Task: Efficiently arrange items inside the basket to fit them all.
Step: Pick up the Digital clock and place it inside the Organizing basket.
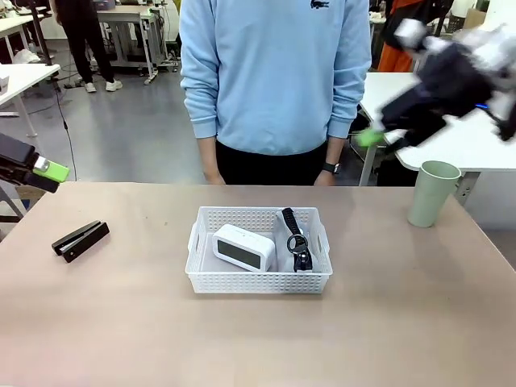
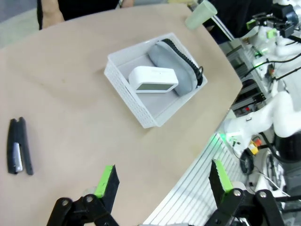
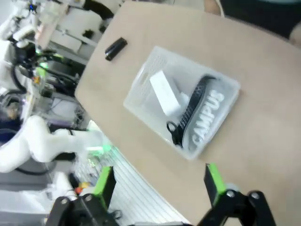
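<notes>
**Box and pouch in the basket, stapler and cup out on the table**

The basket sits at the middle of the table, its long sides parallel to the near edge. Inside it, the white box lies in the left half, turned a little askew, with its dark window facing up and toward the near edge. The grey pouch takes the right half, lying along the right short end with its black zip uppermost and its ring pull at the near end. The right wrist view shows pale lettering, CAMPUS, on its side. Box and pouch lie right against each other.

The stapler lies flat on the bare table near the left edge, well apart from the basket. The cup stands upright, mouth up, near the far right corner, also well apart from the basket.

The left gripper is spread wide, its green pads far apart with nothing between them. In the front view it hangs at the left edge of the table, above the surface and beyond the stapler, touching nothing.

The right gripper is likewise spread and empty. In the front view it is a blurred dark shape high above the far right corner, over the cup and clear of it.

A person in a pale blue sweatshirt stands at the far edge, straight behind the basket, with arms hanging down. Whether the hands touch the table cannot be told.
</notes>
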`<state>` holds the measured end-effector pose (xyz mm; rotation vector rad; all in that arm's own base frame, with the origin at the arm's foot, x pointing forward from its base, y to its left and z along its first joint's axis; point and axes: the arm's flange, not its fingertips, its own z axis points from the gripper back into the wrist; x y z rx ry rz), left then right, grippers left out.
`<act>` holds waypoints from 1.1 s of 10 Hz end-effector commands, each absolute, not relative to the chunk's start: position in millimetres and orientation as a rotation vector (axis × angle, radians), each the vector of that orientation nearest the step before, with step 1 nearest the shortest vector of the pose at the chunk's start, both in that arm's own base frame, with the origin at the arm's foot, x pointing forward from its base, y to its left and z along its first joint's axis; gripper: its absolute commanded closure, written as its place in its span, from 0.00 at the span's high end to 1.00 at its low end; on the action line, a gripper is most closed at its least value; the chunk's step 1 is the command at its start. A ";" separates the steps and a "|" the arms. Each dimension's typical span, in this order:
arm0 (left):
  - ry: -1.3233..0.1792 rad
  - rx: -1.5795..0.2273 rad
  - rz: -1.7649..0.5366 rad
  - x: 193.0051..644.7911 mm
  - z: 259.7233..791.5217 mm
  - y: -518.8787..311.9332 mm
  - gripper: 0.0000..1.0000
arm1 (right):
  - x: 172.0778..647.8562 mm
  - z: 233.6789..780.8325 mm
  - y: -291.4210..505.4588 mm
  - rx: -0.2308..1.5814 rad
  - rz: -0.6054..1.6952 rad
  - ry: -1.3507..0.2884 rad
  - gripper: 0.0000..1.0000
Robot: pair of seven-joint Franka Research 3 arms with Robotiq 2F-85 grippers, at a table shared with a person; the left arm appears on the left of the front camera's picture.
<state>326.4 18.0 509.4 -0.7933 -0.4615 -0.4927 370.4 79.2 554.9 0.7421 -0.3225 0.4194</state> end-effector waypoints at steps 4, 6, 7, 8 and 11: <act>-0.477 -0.814 -0.505 327.2 509.0 18.2 1.00 | 293.0 461.3 -112.4 1.092 -0.050 -0.293 1.00; -0.477 -0.814 -0.505 327.2 509.0 18.2 1.00 | 269.4 421.0 -137.4 1.141 -0.216 -0.265 1.00; -0.477 -0.814 -0.505 327.2 509.0 18.2 1.00 | 274.6 410.4 -131.7 1.085 -0.241 -0.219 1.00; -0.477 -0.814 -0.505 327.2 509.0 18.2 1.00 | 278.3 441.9 -153.3 1.103 -0.168 -0.256 1.00; -0.477 -0.814 -0.505 327.2 509.0 18.2 1.00 | 278.3 441.9 -153.3 1.103 -0.168 -0.256 1.00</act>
